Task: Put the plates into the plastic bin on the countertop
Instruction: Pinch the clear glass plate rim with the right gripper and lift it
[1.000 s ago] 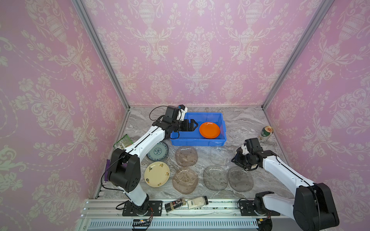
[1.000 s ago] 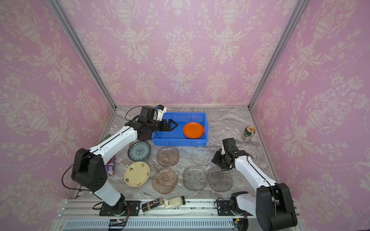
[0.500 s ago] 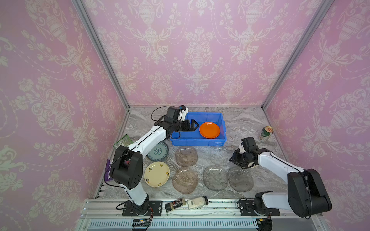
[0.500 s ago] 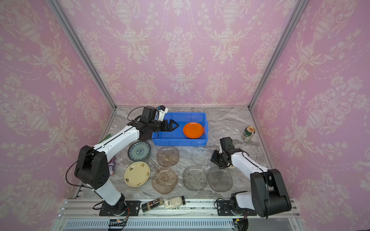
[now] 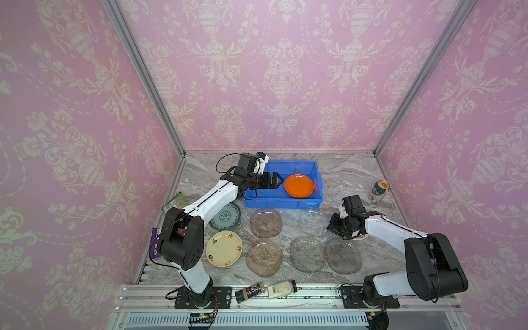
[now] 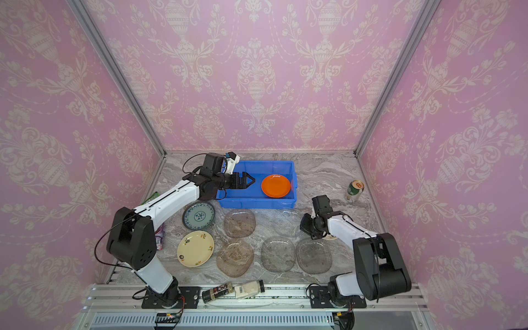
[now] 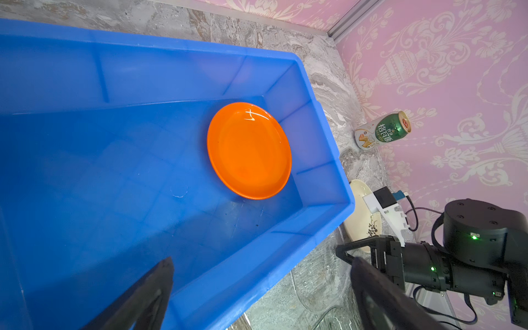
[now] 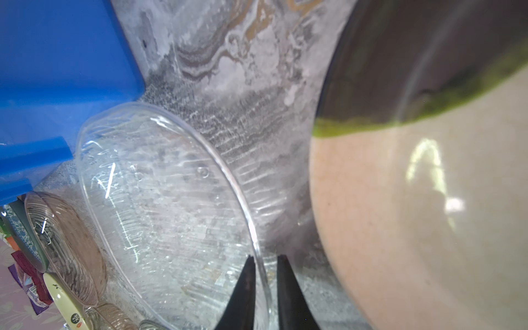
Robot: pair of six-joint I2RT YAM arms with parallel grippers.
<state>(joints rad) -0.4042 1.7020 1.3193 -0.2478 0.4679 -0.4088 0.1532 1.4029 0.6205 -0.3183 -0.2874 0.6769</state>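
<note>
The blue plastic bin [image 5: 288,163] stands at the back of the marbled countertop [image 5: 343,174] with an orange plate [image 5: 299,186] lying in its right half. My left gripper [image 5: 277,181] hovers open and empty over the bin's left half, short of the orange plate [image 7: 248,150]. My right gripper [image 8: 264,257] is low on the counter, its two fingers closed narrowly on the near rim of a clear plate [image 8: 160,185] that sits in front of the bin [image 8: 57,57]. A cream plate [image 8: 414,214] lies right beside that gripper, partly under the arm [image 5: 360,236].
In front of the bin lie a teal-patterned plate [image 5: 225,216], a cream flowered plate [image 5: 223,248], two brownish plates [image 5: 265,223] and two grey ones [image 5: 307,254]. A green can [image 5: 380,191] stands at the right. Spice bottles [image 5: 265,290] lie on the front rail.
My right gripper has slid left onto the clear plate's rim and its jaws have narrowed around it. The left gripper stays open over the bin.
</note>
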